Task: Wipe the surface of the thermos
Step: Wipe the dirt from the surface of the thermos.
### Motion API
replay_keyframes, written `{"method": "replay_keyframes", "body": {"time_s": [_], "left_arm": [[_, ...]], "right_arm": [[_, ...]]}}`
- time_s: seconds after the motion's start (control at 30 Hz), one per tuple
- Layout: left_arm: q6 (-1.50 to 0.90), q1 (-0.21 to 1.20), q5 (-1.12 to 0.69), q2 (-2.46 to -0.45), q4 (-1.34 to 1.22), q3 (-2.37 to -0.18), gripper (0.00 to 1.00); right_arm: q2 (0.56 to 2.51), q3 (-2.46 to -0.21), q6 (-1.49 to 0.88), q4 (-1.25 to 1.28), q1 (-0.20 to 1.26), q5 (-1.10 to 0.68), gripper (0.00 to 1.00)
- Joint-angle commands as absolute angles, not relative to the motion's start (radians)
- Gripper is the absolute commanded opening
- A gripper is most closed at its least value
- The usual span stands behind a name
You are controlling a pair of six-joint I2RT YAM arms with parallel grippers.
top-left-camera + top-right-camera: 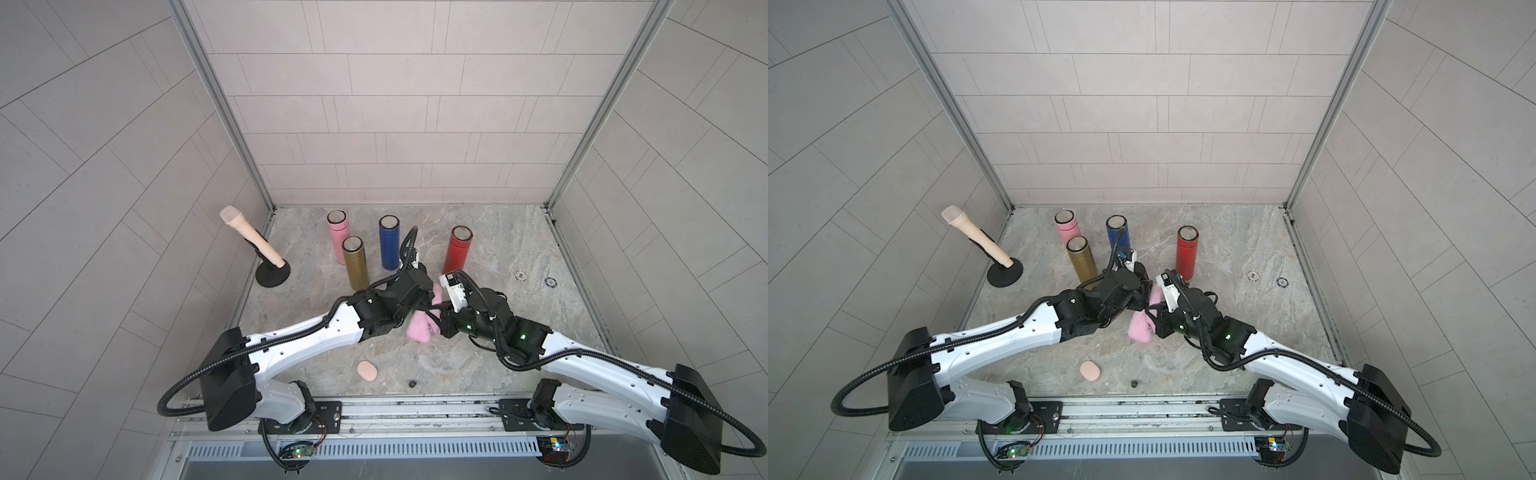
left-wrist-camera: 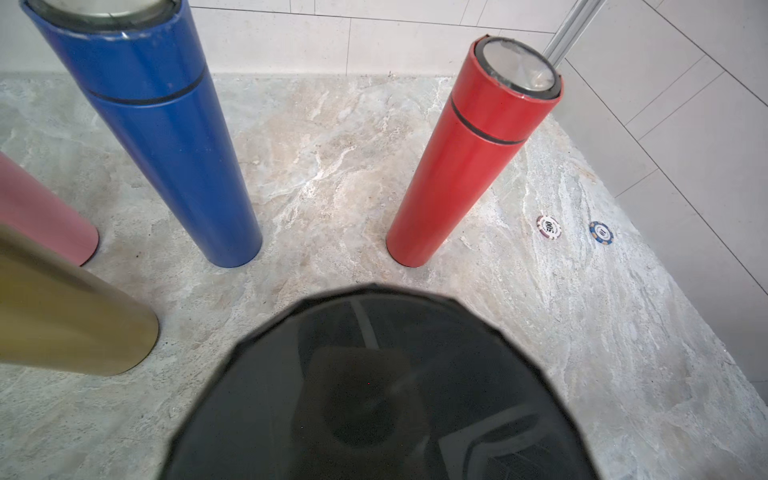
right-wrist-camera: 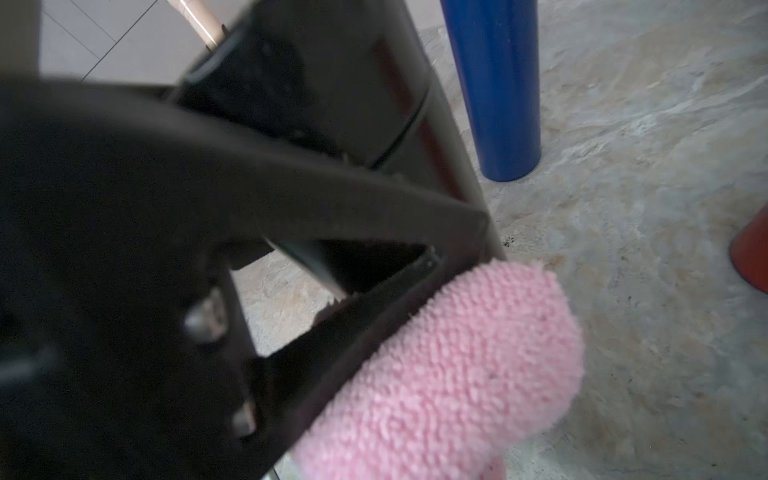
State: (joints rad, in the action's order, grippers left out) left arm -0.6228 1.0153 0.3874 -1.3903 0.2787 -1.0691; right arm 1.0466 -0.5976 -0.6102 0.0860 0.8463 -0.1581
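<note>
A black thermos (image 3: 332,70) stands between my two arms at mid-table. Its dark faceted top (image 2: 374,395) fills the near part of the left wrist view. My left gripper (image 1: 424,297) is shut on this thermos, and one of its black fingers (image 3: 291,187) lies across the body. In both top views the arms hide the thermos. My right gripper (image 1: 439,309) is shut on a pink fluffy cloth (image 3: 457,361), which rests against the thermos's lower side. The cloth (image 1: 419,330) hangs down below the grippers and hides the right fingertips.
Blue (image 1: 389,243), red (image 1: 456,251), gold (image 1: 354,264) and pink (image 1: 338,237) thermoses stand upright behind the grippers. A beige microphone on a black stand (image 1: 253,245) leans at the left wall. A peach oval pad (image 1: 367,370) and two poker chips (image 1: 520,275) lie on the stone surface.
</note>
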Motion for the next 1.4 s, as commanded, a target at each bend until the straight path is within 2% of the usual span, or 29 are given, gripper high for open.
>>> {"method": "replay_keyframes", "body": {"time_s": [0.0,0.27,0.43,0.6,0.83,1.1,1.23,1.37], "left_arm": [[-0.694,1.032,0.404,-1.394,0.299,-1.121,0.0],[-0.711,1.036,0.39,-1.39,0.329,-1.15,0.0],[-0.743,1.037,0.419,-1.398,0.383,-1.18,0.0],[-0.767,1.037,0.42,-1.416,0.396,-1.2,0.0],[-0.764,1.036,0.378,-1.456,0.402,-1.234,0.0],[-0.662,1.037,0.363,-1.46,0.394,-1.246,0.0],[-0.4,1.017,0.228,-1.442,0.325,-1.224,0.0],[-0.192,0.968,-0.012,-1.416,0.281,-1.192,0.0]], "right_arm": [[1.081,-0.557,-0.632,0.112,0.848,-0.019,0.0],[1.032,-0.429,-0.731,0.071,0.848,0.102,0.0],[0.935,-0.462,-0.706,0.057,0.87,0.095,0.0],[0.869,-0.491,-0.647,0.153,0.91,0.055,0.0],[0.922,-0.478,-0.634,0.161,0.916,0.136,0.0],[0.945,-0.331,-0.74,0.133,0.912,0.178,0.0],[0.824,-0.334,-0.717,-0.003,0.847,0.123,0.0],[0.779,-0.361,-0.707,-0.062,0.628,-0.181,0.0]]}}
